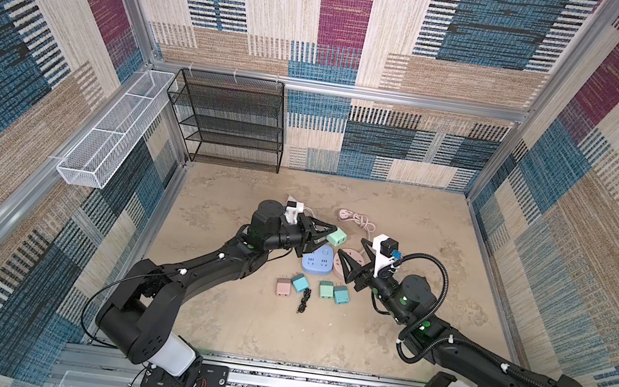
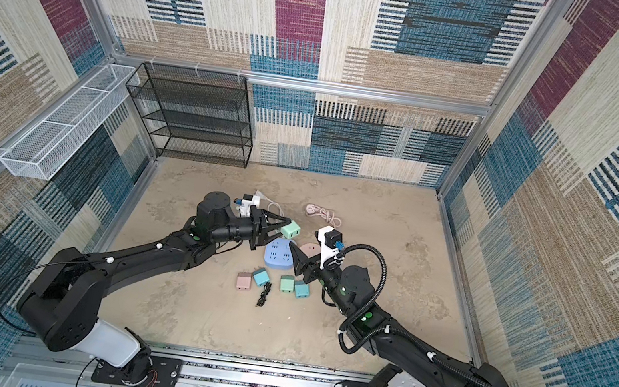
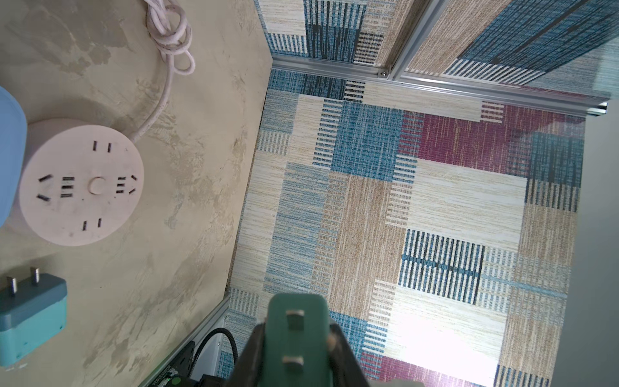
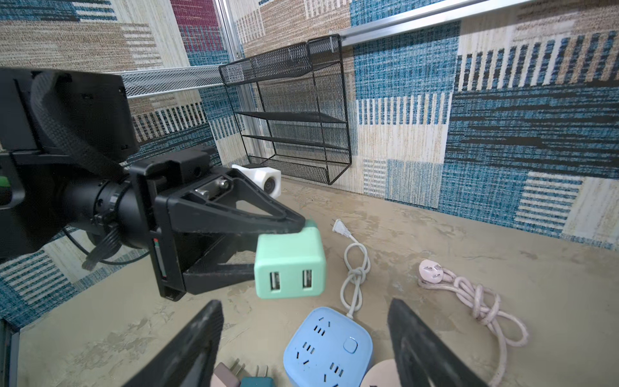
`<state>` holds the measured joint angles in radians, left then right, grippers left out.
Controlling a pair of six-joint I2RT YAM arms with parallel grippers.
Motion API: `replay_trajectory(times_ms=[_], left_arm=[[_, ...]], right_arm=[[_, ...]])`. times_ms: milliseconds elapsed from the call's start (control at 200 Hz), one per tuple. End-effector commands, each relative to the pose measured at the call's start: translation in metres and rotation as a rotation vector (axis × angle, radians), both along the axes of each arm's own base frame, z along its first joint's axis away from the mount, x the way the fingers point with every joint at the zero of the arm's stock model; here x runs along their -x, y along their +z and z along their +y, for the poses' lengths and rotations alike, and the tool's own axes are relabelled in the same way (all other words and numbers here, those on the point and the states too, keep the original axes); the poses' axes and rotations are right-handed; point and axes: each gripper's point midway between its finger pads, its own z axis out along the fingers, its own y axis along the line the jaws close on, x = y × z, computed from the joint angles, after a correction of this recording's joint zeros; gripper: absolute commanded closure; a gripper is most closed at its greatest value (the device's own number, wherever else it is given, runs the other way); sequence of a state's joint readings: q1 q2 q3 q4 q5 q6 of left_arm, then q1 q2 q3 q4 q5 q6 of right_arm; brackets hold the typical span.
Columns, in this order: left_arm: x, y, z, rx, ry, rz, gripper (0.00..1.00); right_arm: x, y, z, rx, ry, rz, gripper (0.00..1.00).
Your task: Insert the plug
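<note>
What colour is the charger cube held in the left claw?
Mint green; the charger cube shows best in the right wrist view, pinched by the left claw.

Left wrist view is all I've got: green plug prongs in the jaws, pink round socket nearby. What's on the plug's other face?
Observer: Two USB ports, on the green plug, clear of the left gripper.
Operator: And the right arm?
Observer: The right gripper hangs open, empty, over the blue power strip and the pink socket.
Operator: Any spare plugs?
Observer: Four adapters lie on the table by the blue strip's near side.
</note>
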<state>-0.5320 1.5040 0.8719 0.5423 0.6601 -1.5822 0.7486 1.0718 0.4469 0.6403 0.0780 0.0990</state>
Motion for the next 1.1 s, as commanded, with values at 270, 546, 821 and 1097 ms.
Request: replay_trajectory(times_ms=[270,546,821,1097], left_arm=[[0.004,0.017,-0.009,0.072,-0.018,-0.035,1.00],[0.008,0.020,-0.013,0.077,-0.033,-0.043,1.00],[0.009,0.020,-0.014,0.086,-0.034,-0.042,1.00],[0.011,0.019,-0.015,0.087,-0.041,-0.039,1.00]], right_arm=[[-0.004,0.009,0.011,0.041,0.028,-0.049,0.28],[-0.005,0.012,0.013,0.031,0.032,-0.052,0.33],[-0.007,0.010,0.017,0.003,0.046,-0.032,0.37],[-0.010,0.014,0.018,-0.012,0.043,-0.039,0.38]])
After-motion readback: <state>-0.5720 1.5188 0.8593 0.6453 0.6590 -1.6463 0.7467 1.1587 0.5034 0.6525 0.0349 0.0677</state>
